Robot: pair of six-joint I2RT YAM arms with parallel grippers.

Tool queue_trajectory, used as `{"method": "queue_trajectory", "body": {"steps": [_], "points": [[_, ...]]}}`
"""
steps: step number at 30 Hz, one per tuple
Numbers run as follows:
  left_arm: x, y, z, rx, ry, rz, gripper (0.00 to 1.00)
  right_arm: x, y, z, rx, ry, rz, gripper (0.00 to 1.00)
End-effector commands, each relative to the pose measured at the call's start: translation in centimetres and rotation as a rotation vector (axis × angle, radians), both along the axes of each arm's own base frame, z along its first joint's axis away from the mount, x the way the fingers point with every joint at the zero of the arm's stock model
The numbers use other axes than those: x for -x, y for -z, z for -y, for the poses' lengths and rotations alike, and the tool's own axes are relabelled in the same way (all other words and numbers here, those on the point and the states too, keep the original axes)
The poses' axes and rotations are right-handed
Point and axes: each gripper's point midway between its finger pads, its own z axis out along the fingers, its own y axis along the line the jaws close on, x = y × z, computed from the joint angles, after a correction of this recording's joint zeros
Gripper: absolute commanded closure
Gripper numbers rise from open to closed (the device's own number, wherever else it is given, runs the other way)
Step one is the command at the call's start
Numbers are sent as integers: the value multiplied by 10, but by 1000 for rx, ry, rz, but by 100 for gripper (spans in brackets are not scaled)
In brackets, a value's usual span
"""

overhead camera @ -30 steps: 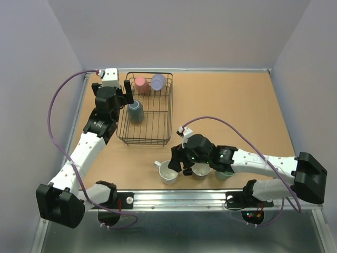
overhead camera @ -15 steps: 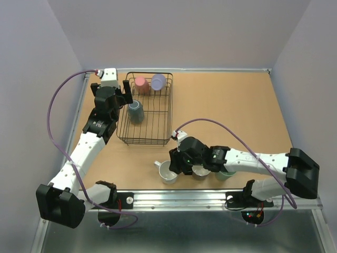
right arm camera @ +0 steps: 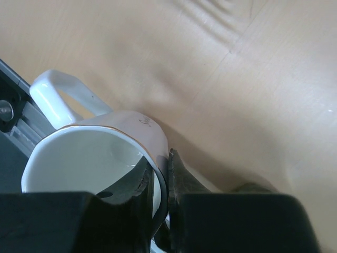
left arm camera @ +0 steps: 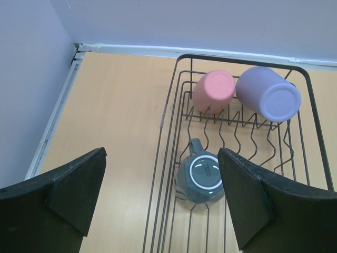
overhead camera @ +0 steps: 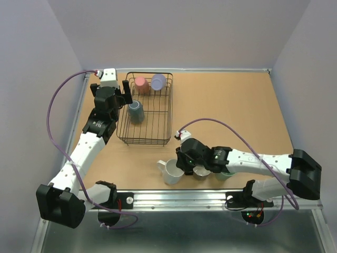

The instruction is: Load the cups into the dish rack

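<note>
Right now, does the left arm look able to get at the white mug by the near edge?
Probably not: the right gripper pinches the rim of the white mug, its arm across that spot; the left gripper hangs open up by the dish rack.

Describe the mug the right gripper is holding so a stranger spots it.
Three mugs line the table's near edge by the right arm. It is the leftmost one: the white mug, handle pointing left, its wall pinched by the right gripper.
</note>
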Motion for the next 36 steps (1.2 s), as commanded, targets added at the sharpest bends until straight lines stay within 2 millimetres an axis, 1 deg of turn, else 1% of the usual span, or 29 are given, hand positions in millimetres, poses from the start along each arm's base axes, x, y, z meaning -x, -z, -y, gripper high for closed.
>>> {"method": "queue_trajectory", "body": {"steps": [1,2,3,6,8,10,11,12,14,15,17,18,19,20,21,22,23,24,25,26,27,28,29,30,31,32,34,35,36], "points": [[4,-15,-4,31,-16,55,1,-17,-73,-13,-191,63,125,99],[6,-19,-4,36,-16,66,1,-20,-81,-11,-206,79,145,100],[7,-21,-3,43,-11,72,1,-21,-98,-9,-246,90,167,100],[11,-29,-2,60,2,97,1,-28,-129,-5,-310,131,217,100],[15,-36,-1,72,13,113,1,-36,-162,3,-372,201,260,100],[19,-46,0,85,21,132,1,-43,-183,10,-407,254,288,100],[21,-50,1,99,27,137,1,-49,-194,16,-412,303,315,100],[25,-55,1,106,33,143,1,-54,-209,19,-438,335,335,100],[31,-68,8,137,72,164,1,-65,-224,28,-462,427,366,100],[38,-76,9,163,88,182,1,-69,-227,29,-467,451,372,100],[50,-89,21,199,168,212,1,-77,-244,29,-503,499,396,100],[53,-95,26,207,203,223,1,-83,-245,26,-503,514,402,100],[58,-93,34,211,246,204,1,-87,-255,25,-532,523,408,100],[65,-100,49,222,343,207,1,-90,-268,19,-585,511,407,100],[72,-102,55,231,386,201,1,-93,-275,17,-616,505,406,100],[80,-109,68,249,463,201,1,-107,-280,21,-636,528,411,99],[84,-112,72,258,496,201,1,-109,-299,16,-706,489,386,99],[94,-117,81,280,555,205,1,-122,-319,18,-778,476,378,100],[99,-121,84,290,579,214,1,-134,-322,25,-785,506,396,100],[107,-127,86,298,605,234,1,-132,-344,22,-865,466,393,100],[112,-129,90,306,632,241,1,-134,-362,25,-925,453,420,100],[117,-132,93,313,658,249,1,-138,-376,31,-966,452,447,100],[127,-136,98,327,704,263,1,-131,-401,33,-1055,418,471,100],[131,-139,100,336,724,274,1,-130,-413,37,-1097,412,487,100],[135,-137,103,343,748,270,1,-129,-422,39,-1132,403,499,100],[142,-140,104,361,762,280,1,-124,-439,43,-1199,386,516,100],[147,-144,108,376,794,307,1,-121,-452,44,-1251,368,530,99],[151,-139,112,386,825,296,1,-121,-458,45,-1267,369,530,100],[155,-143,113,407,838,315,1,-125,-456,39,-1261,369,518,100]]}}
